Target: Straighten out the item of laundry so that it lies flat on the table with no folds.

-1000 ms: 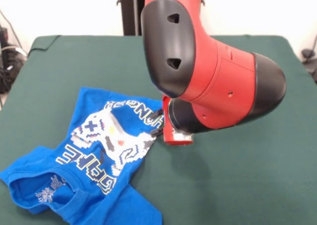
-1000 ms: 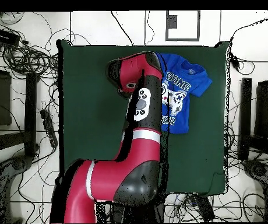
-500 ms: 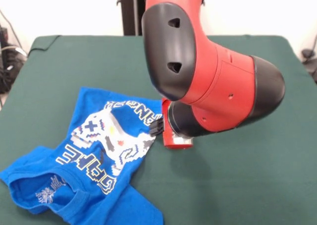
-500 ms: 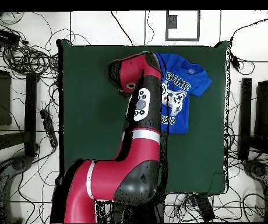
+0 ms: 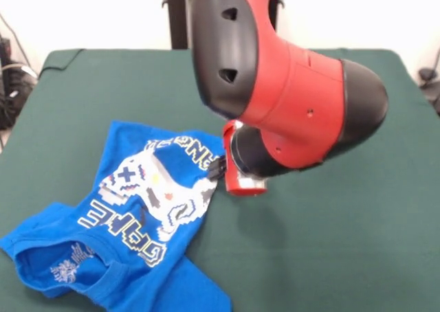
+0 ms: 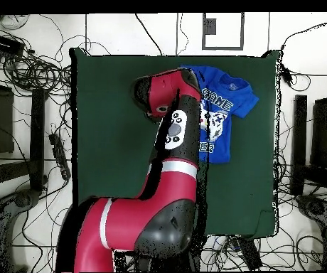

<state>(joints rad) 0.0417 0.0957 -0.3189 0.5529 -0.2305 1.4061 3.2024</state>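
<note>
- Gripper (image 5: 218,169), a small black tip under the red wrist block, touches the shirt's edge in the front view; its fingers are closed on the cloth.
- Arm (image 5: 289,99) fills the upper middle of the front view; in the overhead view the arm (image 6: 168,170) runs from 6 o'clock up toward 12, covering the shirt's side edge.
- T-shirt (image 5: 141,209) lies from the gripper toward 8 o'clock in the front view, print up, its collar at the near corner, one sleeve at 9 o'clock, its hem by the gripper mostly flat.
- In the overhead view the T-shirt (image 6: 223,114) sits at about 1 o'clock on the table (image 6: 109,128).
- Table (image 5: 344,243) is otherwise bare green cloth; no container is on it.
- Against one second ago, the arm has swung slightly toward 10 o'clock and risen in the front view; the shirt edge under the gripper has shifted a little with it.
</note>
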